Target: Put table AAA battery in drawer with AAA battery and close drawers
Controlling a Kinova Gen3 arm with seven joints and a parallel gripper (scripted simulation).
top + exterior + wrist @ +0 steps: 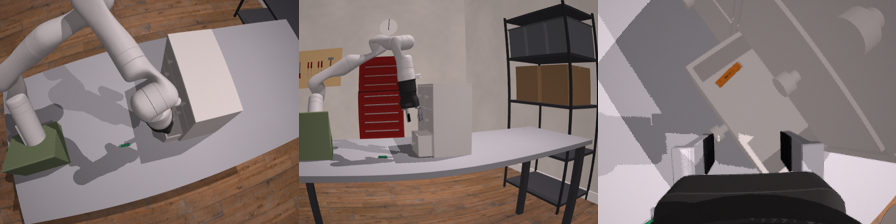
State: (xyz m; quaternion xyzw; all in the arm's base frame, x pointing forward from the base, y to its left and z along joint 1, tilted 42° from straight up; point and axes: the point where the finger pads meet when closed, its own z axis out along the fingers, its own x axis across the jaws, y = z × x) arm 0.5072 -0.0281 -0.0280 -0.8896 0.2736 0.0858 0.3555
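Orange item [729, 75] in open drawer [752, 99] unidentifiable; end effector [748, 151] spread, empty.

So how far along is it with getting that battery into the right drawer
Done: the chest's bottom drawer is pulled out, and the wrist view shows an orange battery lying in it. In hand: nothing; the gripper hangs open above that drawer. Left: pick up the green battery from the table, drop it in if that drawer proves the match, then push every drawer shut.

Open jaws above pulled-out drawer [754, 99] holding orange item [729, 75].
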